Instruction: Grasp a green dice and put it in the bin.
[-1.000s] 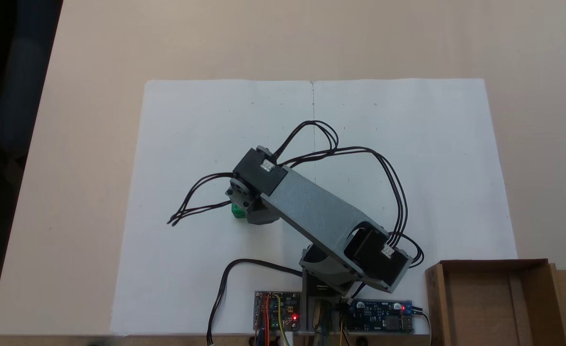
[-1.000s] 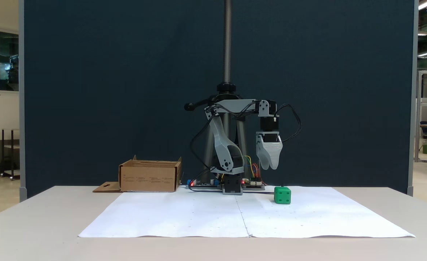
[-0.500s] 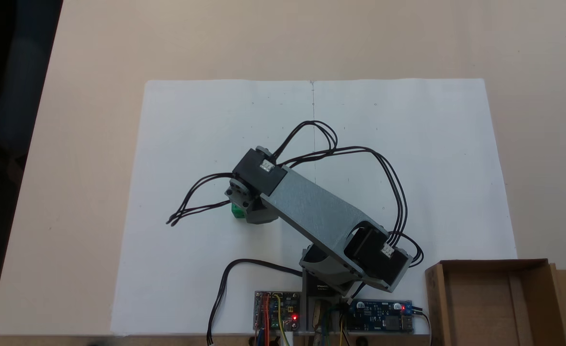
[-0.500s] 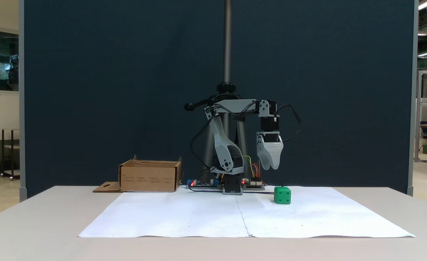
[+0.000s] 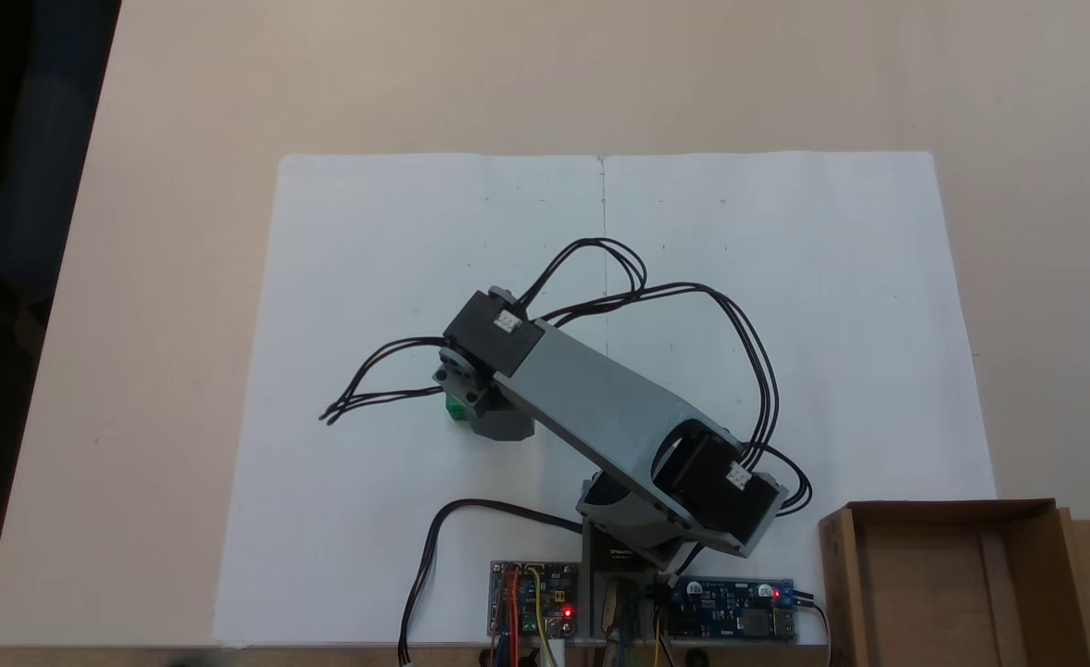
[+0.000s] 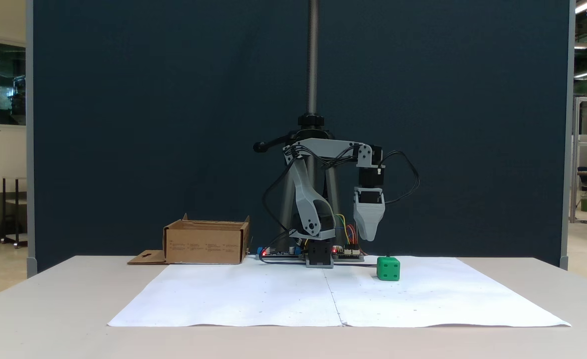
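green dice (image 6: 388,268): bright cube, dark pips, on paper; fingers (image 6: 368,236): above, opening unclear

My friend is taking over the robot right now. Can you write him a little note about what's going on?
Gripper: hangs near the dice, not touching it, holding nothing; only one tip shows, so open or shut can't be told.
Dice: on the white paper, partly hidden under the wrist from above.
Bin: beside the arm's base, nothing seen inside.
Done: gripper brought near the dice.
Left: line up, lower, grab, carry to the bin, drop.
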Controlling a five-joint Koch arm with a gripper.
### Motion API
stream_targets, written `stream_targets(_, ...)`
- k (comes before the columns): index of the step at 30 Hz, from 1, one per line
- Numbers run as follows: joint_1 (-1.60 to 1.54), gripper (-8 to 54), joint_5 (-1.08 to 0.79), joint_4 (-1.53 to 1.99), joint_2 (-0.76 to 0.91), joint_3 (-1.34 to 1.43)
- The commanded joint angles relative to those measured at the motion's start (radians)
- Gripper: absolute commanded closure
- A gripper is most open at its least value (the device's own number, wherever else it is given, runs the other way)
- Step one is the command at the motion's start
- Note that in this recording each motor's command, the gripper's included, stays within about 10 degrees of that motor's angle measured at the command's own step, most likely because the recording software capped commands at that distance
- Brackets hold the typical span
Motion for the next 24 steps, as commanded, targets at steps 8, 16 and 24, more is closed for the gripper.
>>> stream_targets(8,-0.006,2.9,0.120,-0.321,0.117,0.135)
stream_targets(16,-0.012,4.0,0.120,-0.371,0.130,0.156)
stream_targets(24,-0.049,4.2,0.118,-0.387,0.140,0.225)
